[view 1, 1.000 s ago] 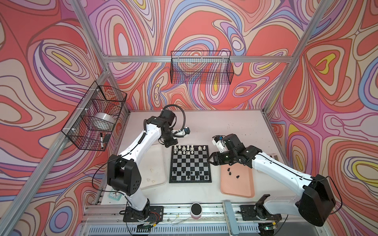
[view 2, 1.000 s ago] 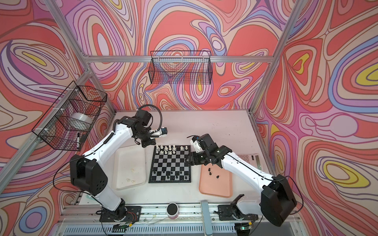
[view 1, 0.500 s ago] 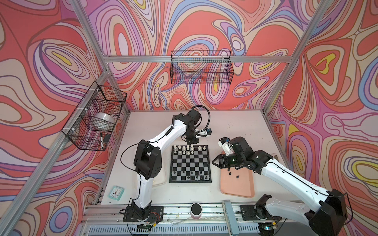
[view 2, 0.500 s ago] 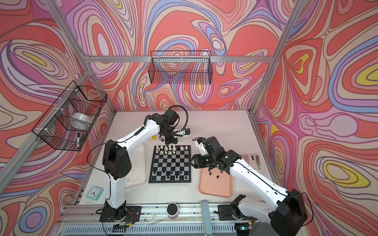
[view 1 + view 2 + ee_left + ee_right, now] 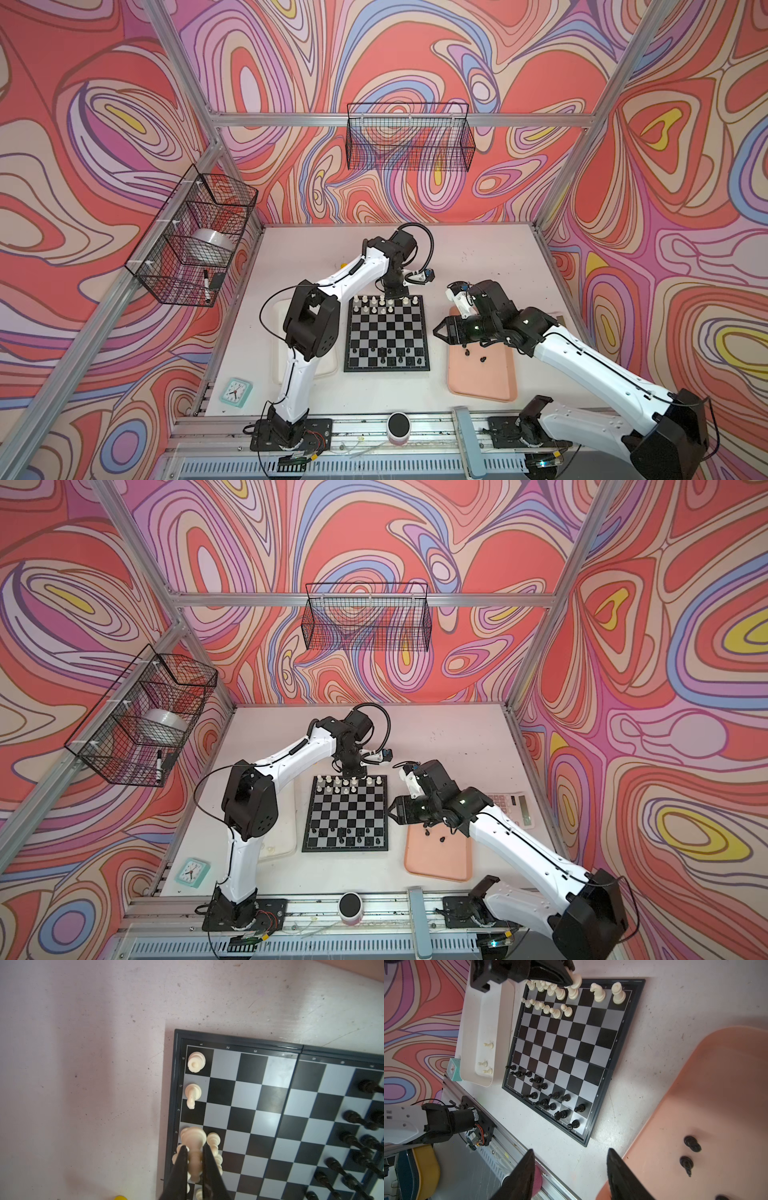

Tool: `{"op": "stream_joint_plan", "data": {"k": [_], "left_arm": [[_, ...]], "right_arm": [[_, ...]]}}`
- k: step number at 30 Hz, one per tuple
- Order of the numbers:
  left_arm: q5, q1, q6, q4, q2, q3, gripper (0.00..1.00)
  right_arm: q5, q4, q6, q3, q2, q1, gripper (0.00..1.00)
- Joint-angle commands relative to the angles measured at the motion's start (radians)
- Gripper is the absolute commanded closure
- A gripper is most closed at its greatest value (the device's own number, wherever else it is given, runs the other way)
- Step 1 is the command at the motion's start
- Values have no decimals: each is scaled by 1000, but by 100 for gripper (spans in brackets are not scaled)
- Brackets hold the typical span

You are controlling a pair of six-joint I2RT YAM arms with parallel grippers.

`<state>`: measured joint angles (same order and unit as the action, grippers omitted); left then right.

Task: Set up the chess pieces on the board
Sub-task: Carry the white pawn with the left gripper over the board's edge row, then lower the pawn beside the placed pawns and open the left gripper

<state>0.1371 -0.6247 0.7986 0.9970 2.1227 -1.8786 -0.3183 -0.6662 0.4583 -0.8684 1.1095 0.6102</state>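
The board [image 5: 386, 328] [image 5: 345, 812] lies mid-table. Several white chess pieces [image 5: 374, 303] [image 5: 556, 993] stand on its two far rows. Several black ones [image 5: 382, 353] [image 5: 546, 1097] stand on the near rows. My left gripper [image 5: 392, 293] [image 5: 195, 1147] is over the far edge, shut on a tall white piece [image 5: 194, 1138] among its neighbours. I cannot tell if this piece touches the board. My right gripper [image 5: 438, 331] [image 5: 570, 1149] hangs open and empty between the board and the pink tray [image 5: 482, 382]. Three black pieces [image 5: 692, 1142] [image 5: 686, 1163] lie on that tray.
A whitish tray [image 5: 483, 1022] left of the board holds three white pawns [image 5: 488, 1045]. A small clock [image 5: 236, 391] and a pink cylinder [image 5: 399, 424] sit near the front rail. A calculator [image 5: 511, 806] lies at the right. A yellow object [image 5: 343, 263] shows behind the left arm.
My left gripper has moved to the right along the board's far edge. My right gripper has shifted slightly toward the front and stays open.
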Motion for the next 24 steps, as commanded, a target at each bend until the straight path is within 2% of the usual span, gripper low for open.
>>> {"op": "stream_joint_plan", "data": {"k": [1, 24], "left_arm": [[-28, -11, 23, 2, 29, -29, 87], [-84, -30, 68, -17, 89, -33, 87]], "right_arm": [[13, -9, 3, 12, -4, 5, 43], [12, -1, -1, 25, 4, 5, 43]]}}
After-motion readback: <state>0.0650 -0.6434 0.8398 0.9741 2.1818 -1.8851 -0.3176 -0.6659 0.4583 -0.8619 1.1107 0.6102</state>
